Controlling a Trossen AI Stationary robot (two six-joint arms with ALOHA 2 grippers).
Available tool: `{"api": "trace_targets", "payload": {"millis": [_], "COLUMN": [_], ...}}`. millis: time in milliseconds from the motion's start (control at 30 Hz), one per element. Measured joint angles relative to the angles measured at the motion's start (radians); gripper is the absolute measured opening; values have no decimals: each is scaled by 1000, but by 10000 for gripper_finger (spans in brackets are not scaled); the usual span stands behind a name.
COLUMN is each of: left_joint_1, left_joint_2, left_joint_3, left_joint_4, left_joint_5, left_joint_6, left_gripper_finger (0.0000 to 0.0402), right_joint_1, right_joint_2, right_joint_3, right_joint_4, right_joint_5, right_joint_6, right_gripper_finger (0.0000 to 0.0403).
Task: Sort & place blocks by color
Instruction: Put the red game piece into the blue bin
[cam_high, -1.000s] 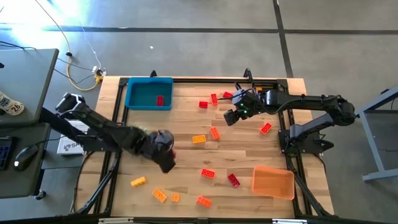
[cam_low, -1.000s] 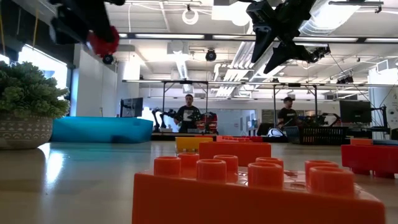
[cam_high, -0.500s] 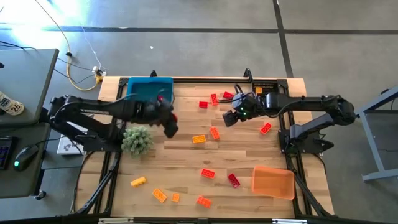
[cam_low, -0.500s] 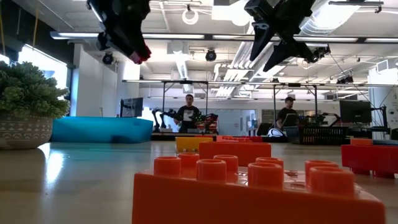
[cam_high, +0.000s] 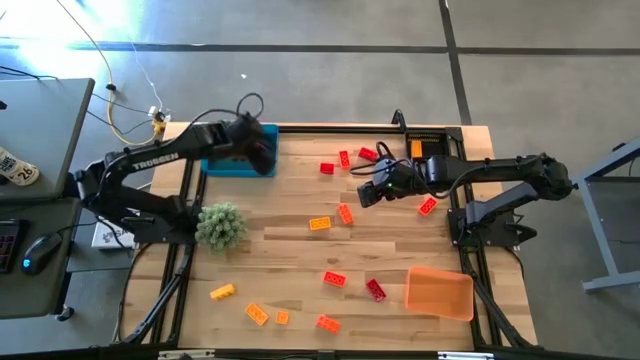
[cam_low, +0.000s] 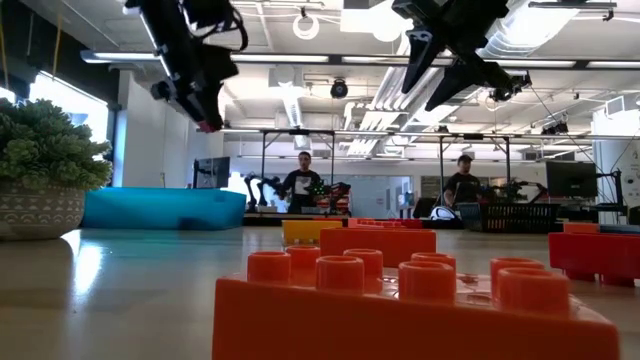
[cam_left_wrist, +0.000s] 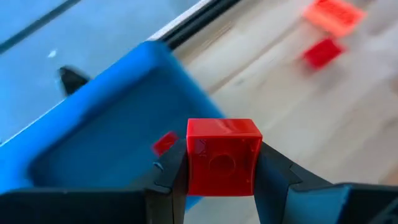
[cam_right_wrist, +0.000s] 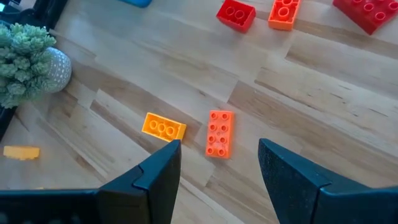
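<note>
Left end effector (cam_left_wrist: 217, 171) is clamped on a red block (cam_left_wrist: 222, 155), both fingers pressed flat against its opposite sides. It hangs above the blue tray (cam_high: 222, 160), where another red block (cam_left_wrist: 165, 142) lies directly ahead of the fingers.

For a clean release, the end effector should be centred well inside the tray rim before the fingers part, and lowered enough that the block does not bounce out.

Right end effector (cam_right_wrist: 219, 165) hovers with its fingers partly open and nothing between them. An orange block (cam_right_wrist: 219, 133) lies on the tabletop (cam_high: 300, 260) just ahead of the gap. Beyond it lie a second orange block (cam_right_wrist: 164, 127) and more red and orange blocks. An orange tray (cam_high: 438, 292) sits well apart from this end effector, as does a green plant ball (cam_high: 221, 226).

White lettering on the left arm (cam_high: 170, 158) reads "TROSSEN".
</note>
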Motion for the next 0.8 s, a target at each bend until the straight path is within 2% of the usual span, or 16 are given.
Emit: {"api": "trace_targets", "payload": {"millis": [133,300,433,800], "left_joint_1": [101,166,187,198], "left_joint_2": [31,101,164,323], "left_joint_3": [0,-1,-1,-1], "left_joint_4": [-44,-60,-59,-58], "left_joint_5": [56,74,115,118], "left_joint_6": [9,8,-3,-32], "left_gripper_finger": [107,107,107,112], "right_joint_1": [-3,-19,-53,-135], "right_joint_2": [0,0,0,0], "right_joint_3": [0,0,0,0], "right_joint_4": [0,0,0,0], "right_joint_5": [3,48,28,-67], "right_joint_6": [-12,-63,-120,-263], "right_gripper_finger": [202,202,202,202]}}
